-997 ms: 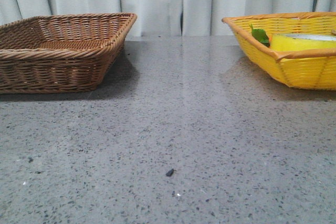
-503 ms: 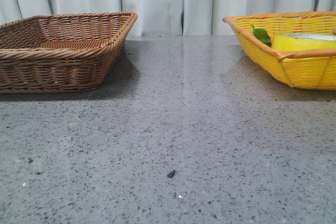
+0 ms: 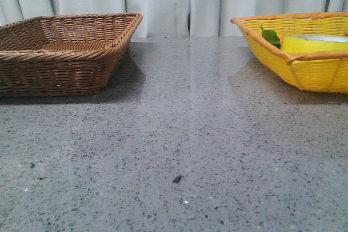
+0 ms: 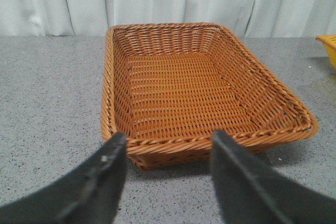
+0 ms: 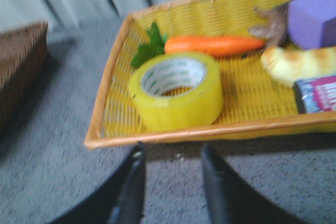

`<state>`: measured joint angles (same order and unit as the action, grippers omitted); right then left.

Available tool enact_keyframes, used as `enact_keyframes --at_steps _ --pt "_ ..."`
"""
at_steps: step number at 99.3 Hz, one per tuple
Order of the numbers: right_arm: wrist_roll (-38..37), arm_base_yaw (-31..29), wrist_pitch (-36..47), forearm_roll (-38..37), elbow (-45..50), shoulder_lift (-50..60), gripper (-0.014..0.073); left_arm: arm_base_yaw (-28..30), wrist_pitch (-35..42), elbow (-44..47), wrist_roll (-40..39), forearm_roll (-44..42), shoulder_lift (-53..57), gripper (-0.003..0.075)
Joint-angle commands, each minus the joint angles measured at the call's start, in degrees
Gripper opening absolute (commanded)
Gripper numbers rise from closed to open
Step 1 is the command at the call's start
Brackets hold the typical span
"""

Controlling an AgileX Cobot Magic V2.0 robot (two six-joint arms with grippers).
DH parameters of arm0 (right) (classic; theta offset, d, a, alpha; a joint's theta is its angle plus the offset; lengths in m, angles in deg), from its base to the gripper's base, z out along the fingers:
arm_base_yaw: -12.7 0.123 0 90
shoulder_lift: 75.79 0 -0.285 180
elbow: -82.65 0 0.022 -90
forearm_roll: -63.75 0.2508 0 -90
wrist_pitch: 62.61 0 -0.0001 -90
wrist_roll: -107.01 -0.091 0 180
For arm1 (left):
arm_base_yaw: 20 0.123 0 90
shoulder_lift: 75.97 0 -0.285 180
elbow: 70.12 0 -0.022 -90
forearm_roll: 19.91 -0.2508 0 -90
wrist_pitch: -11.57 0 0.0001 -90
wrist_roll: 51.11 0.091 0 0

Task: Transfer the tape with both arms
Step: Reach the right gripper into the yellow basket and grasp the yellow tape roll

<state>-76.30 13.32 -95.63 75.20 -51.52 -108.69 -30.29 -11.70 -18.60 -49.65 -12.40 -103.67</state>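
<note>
The yellow tape roll, with a white core and green print, lies flat in the yellow basket near its rim. In the front view the tape shows just above the rim of that basket at the far right. My right gripper is open and empty, over the table just outside the basket rim, short of the tape. My left gripper is open and empty, over the table in front of the empty brown basket. Neither gripper shows in the front view.
The yellow basket also holds an orange carrot with green leaves, a purple block, a yellow striped toy and a packet. The brown basket stands at the far left. A small dark speck lies on the grey table.
The front view has shifted very slightly; the baskets and table look the same. No arm has come into that view.
</note>
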Motion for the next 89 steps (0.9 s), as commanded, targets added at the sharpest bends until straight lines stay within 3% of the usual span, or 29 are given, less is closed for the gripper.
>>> enact_keyframes --at_steps 1,19,43,60,89 --pt "1.95 2.56 -2.13 -0.57 -8.79 -7.63 0.0362 -0.05 3.68 -3.73 -0.12 0.16 -4.00 0.0407" --pt "4.96 7.99 -11.52 -0.57 -23.07 -23.31 0.0372 -0.05 4.32 -4.62 -0.12 1.31 -6.09 0.0389" --pt "5.40 8.46 -18.12 -0.79 -39.46 -42.05 0.0372 -0.05 4.32 -4.62 -0.12 2.67 -6.09 0.0386" --pt "5.40 8.46 -18.93 -2.58 -44.37 -51.82 0.0372 -0.05 4.32 -4.62 -0.12 3.79 -6.09 0.0386" --pt "5.40 8.46 -16.24 -6.26 -44.82 -62.53 0.0372 -0.05 4.32 -4.62 -0.12 3.79 -6.09 0.0386"
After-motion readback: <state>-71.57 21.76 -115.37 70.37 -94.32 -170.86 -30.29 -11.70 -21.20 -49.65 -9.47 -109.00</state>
